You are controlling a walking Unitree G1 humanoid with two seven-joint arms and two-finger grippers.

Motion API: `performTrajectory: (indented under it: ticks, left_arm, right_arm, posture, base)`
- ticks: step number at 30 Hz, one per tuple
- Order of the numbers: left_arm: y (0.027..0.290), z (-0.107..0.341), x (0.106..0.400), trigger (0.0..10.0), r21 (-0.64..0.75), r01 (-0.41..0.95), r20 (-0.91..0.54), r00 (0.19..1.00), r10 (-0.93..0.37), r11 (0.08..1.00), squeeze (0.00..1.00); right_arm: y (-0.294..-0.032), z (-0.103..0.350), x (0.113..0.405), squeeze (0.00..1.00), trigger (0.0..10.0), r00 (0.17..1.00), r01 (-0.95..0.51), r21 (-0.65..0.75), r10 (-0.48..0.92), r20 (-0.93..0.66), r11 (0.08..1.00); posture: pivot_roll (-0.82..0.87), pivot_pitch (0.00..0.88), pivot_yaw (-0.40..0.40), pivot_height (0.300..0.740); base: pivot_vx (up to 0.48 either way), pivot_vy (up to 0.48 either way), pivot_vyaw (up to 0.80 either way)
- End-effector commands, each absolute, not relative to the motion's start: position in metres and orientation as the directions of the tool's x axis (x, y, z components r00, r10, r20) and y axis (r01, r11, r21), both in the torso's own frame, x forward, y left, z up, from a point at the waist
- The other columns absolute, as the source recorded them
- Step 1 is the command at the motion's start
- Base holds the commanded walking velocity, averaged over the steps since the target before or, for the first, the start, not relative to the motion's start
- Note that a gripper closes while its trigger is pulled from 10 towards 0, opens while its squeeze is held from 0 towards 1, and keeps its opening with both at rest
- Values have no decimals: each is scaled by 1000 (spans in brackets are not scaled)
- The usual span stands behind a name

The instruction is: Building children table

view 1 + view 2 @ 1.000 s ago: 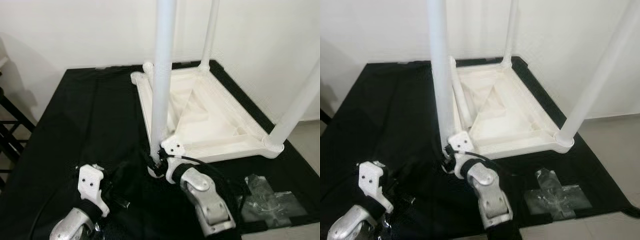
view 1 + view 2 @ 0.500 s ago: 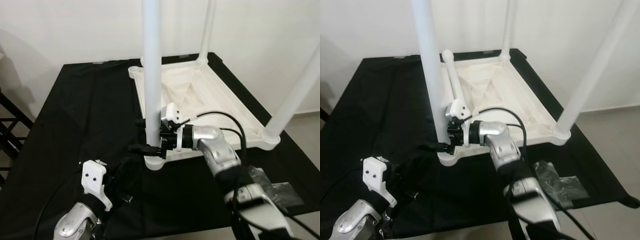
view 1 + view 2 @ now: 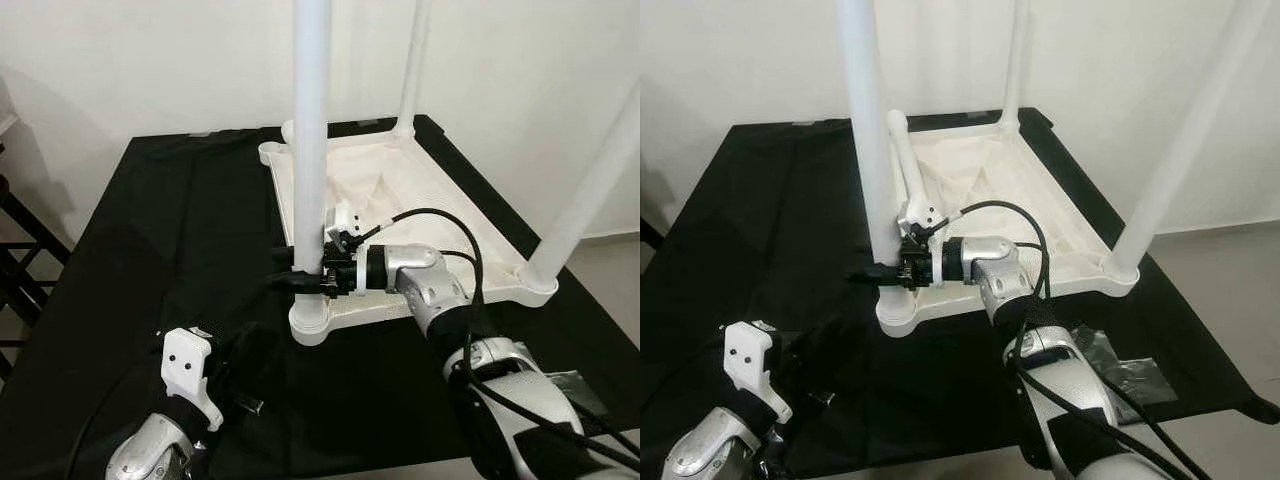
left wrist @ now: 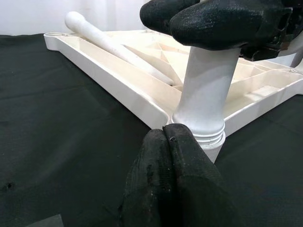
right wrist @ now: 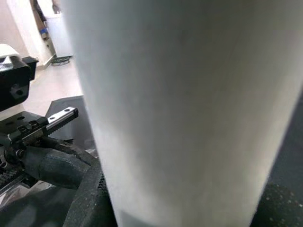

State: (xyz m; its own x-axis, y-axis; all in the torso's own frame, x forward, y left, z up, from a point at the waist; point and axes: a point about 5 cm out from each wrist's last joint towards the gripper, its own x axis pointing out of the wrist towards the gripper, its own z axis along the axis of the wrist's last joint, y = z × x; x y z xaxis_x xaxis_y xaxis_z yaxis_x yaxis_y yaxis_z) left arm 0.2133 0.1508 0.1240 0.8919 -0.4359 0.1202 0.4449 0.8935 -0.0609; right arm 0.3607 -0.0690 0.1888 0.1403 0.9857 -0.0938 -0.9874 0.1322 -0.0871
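- An upturned white children's table top lies on a black cloth spread before a pale wall, its ribbed underside facing up; three white legs stand upright from its corners
- The near leg rises from the front corner socket closest to the robot; the right gripper is clamped around this leg just above the socket, one black finger on either side of the tube, the silver right arm reaching in from the lower right with a black cable looping over it
- A fourth leg lies loose inside the tray along its left rim; its rounded end points towards the far corner
- The left gripper hangs low over the cloth near the front corner, its two fingers pressed together on nothing, tips just short of the socket's threaded base
- A clear plastic wrapper lies on the cloth at the near right, well apart from the table
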Motion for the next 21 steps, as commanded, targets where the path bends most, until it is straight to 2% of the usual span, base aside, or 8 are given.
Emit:
performTrajectory:
  ticks: [1, 4, 6, 11, 14, 19, 20, 21]
  left_arm:
    - [150, 120, 211, 10000, -61, 444, 109, 893, -436, 894, 0]
    - [150, 121, 210, 10000, -62, 444, 110, 893, -436, 894, 0]
    - [151, 120, 208, 10000, -63, 443, 110, 894, -434, 895, 0]
    - [152, 120, 207, 10000, -64, 442, 110, 894, -434, 895, 0]
    - [152, 120, 208, 10000, -64, 444, 106, 894, -436, 894, 0]
    - [153, 121, 209, 10000, -64, 447, 107, 892, -439, 892, 0]
    - [153, 121, 209, 10000, -64, 444, 109, 894, -436, 894, 0]
    - [154, 121, 208, 10000, -65, 441, 109, 895, -433, 895, 0]
  right_arm:
    - [-74, 176, 359, 0, 0, 190, -980, -87, 973, -132, 180]
    - [-79, 168, 360, 0, 0, 289, -957, -60, 946, -145, 283]
    - [-93, 153, 367, 0, 0, 897, -440, -74, 441, 3, 895]
    - [-109, 132, 343, 0, 0, 991, -132, -6, 132, -21, 991]
    - [-72, 117, 312, 0, 0, 841, -538, -16, 536, -79, 843]
    - [-69, 115, 315, 0, 0, 808, -586, -35, 581, -100, 809]
    - [-68, 116, 313, 0, 3294, 817, -574, -48, 568, -103, 817]
    - [-67, 118, 312, 0, 3294, 827, -560, -58, 553, -103, 827]
  posture:
    - [35, 67, 9, 740]
    - [30, 73, 0, 740]
    - [21, 76, -15, 740]
    - [24, 75, -17, 740]
    - [16, 67, 0, 740]
    - [20, 77, 1, 740]
    - [22, 78, 2, 740]
    - [22, 78, 2, 740]
  base:
    - [0, 0, 0]
    - [0, 0, 0]
    - [0, 0, 0]
    - [0, 0, 0]
    - [0, 0, 0]
    - [0, 0, 0]
    - [0, 0, 0]
    - [0, 0, 0]
